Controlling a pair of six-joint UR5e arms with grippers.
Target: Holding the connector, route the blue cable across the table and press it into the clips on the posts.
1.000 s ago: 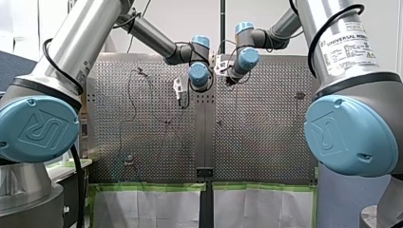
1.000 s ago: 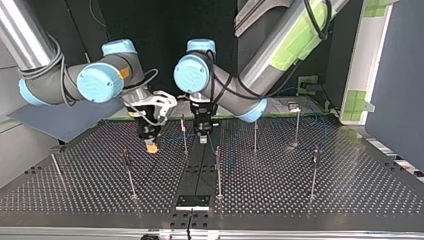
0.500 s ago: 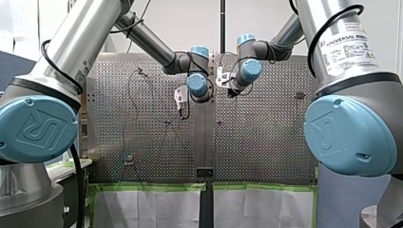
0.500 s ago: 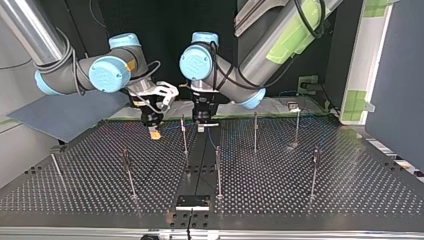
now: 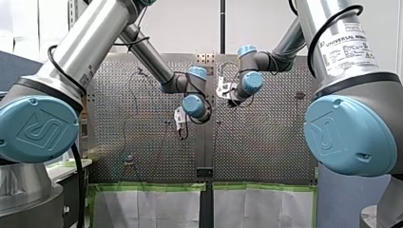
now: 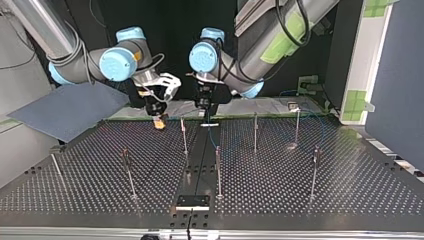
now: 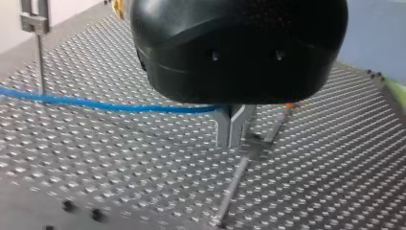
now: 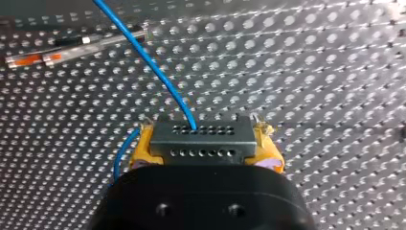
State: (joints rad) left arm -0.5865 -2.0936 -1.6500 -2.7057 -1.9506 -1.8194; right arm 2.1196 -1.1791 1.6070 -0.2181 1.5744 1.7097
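- The right gripper (image 8: pixel 205 151) clamps the grey connector (image 8: pixel 201 134) between its yellow pads (image 8: pixel 143 149).
- The blue cable (image 8: pixel 143 57) leaves the connector and runs ahead over the perforated table (image 8: pixel 311 72).
- The left gripper (image 7: pixel 231 129) has its metal fingers pressed together on the cable, which stretches sideways towards a post (image 7: pixel 40 57).
- In the top view both grippers hang low near the table's far edge, close beside each other.

A robot lab is shown by a holed metal table (image 6: pixel 100 192), thin posts (image 6: pixel 218 170) and green tape (image 6: pixel 356 100) at three o'clock.
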